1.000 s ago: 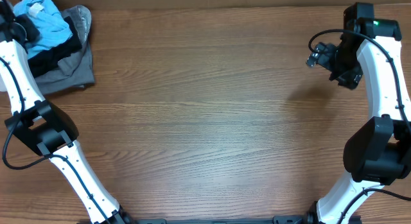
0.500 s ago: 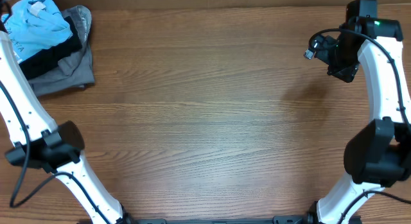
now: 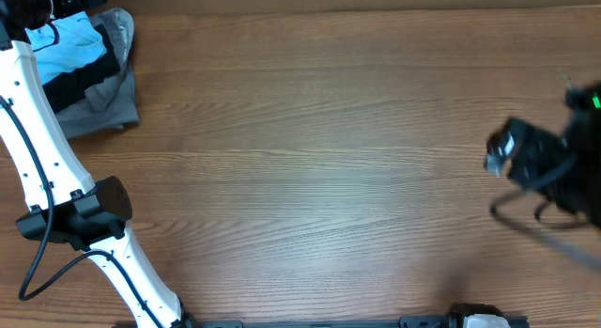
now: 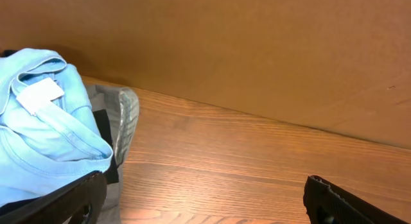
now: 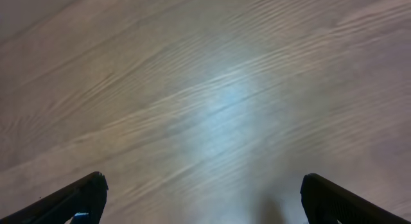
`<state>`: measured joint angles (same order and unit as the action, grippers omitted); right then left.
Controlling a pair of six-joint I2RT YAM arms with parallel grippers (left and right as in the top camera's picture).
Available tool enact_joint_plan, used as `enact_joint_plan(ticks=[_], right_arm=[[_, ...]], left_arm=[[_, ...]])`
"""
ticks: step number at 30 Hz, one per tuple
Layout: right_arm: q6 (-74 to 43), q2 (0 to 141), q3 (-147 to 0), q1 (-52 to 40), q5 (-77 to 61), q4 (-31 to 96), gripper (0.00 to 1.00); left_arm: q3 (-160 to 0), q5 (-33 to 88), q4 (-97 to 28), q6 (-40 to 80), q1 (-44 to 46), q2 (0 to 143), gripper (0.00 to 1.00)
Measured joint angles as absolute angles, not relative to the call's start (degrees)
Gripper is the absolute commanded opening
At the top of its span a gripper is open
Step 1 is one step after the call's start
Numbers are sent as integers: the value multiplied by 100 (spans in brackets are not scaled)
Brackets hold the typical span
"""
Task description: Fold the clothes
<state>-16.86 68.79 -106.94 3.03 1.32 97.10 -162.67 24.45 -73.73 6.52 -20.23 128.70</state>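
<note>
The clothes, a light blue T-shirt (image 3: 71,42), lie bunched on top of a pile at the table's far left corner. In the left wrist view the T-shirt (image 4: 45,144) shows a white label and fills the left side. My left gripper (image 3: 47,3) hangs over the back of the pile, and in its own view the left gripper (image 4: 202,205) is open and empty, its left finger (image 4: 67,199) just beside the blue fabric. My right gripper (image 3: 502,151), blurred at the right edge, is far from the shirt. Seen from its own wrist, the right gripper (image 5: 205,201) is open over bare wood.
Under the T-shirt lie a black garment (image 3: 83,84) and a grey garment (image 3: 115,101). A brown cardboard wall (image 4: 257,51) stands along the table's far edge. The left arm's elbow (image 3: 80,210) hangs over the wooden table (image 3: 300,178) at the left.
My left gripper opened and let go of the blue T-shirt, which now rests on the pile. The right arm swung fast from the far right corner toward the front.
</note>
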Motion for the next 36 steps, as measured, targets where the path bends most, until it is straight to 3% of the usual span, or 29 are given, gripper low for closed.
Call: enact_joint_plan(ticks=[12,21,25,36], right_arm=[[-1686,5953,-10694,250,222,9723,100],[-1452,5596,-10447,-541,248,9146,100],[-1385,4545,-9437,-436,259,8079,100],[-1350,1459,-4515,-139,130,4123,100]], left_arm=[[-16267,2447,-7376,652,-2023,12870,100],[-16267,2449,-7376,652,-2023,12870,100],[-16267,2456,-7376,652,-2023,12870,100],[-16267,2471,-7376,652,-2023,12870,100]])
